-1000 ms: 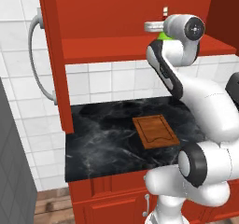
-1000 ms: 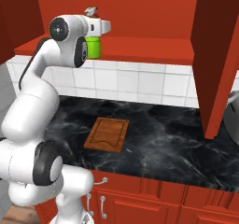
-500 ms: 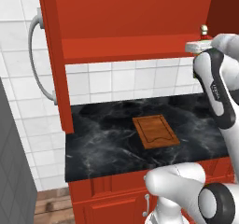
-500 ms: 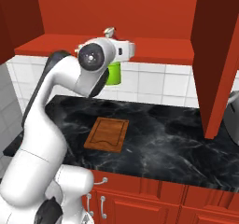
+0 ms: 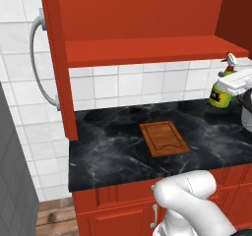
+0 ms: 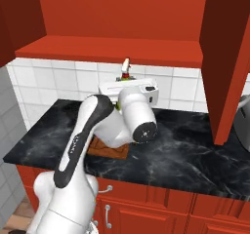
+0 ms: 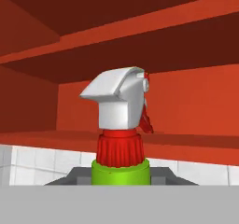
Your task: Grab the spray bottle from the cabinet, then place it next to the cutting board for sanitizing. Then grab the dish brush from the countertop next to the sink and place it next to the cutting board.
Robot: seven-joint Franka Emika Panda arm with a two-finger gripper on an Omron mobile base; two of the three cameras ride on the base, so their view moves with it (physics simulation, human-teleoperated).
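My gripper (image 5: 230, 82) is shut on the spray bottle (image 5: 220, 93), a green bottle with a yellow label and a white-and-red trigger head. It hangs in the air below the red cabinet's shelf (image 5: 147, 50), right of the cutting board (image 5: 164, 138) on the black countertop (image 5: 108, 146). In the right base view the spray head (image 6: 126, 67) pokes up above the gripper (image 6: 128, 87), and my arm hides part of the cutting board (image 6: 111, 151). The hand view has the spray bottle (image 7: 120, 125) close up between the fingertips (image 7: 74, 177). The dish brush and the sink are out of view.
The open cabinet door with its curved grey handle (image 5: 42, 65) juts out on the left. Another open red door (image 6: 227, 57) hangs on the right, with a rounded grey object (image 6: 244, 123) behind it. Red base cabinets (image 5: 123, 215) run under the counter.
The arm has swung to the right and down with the spray bottle, from shelf height in the cabinet to below the shelf, right of the cutting board.
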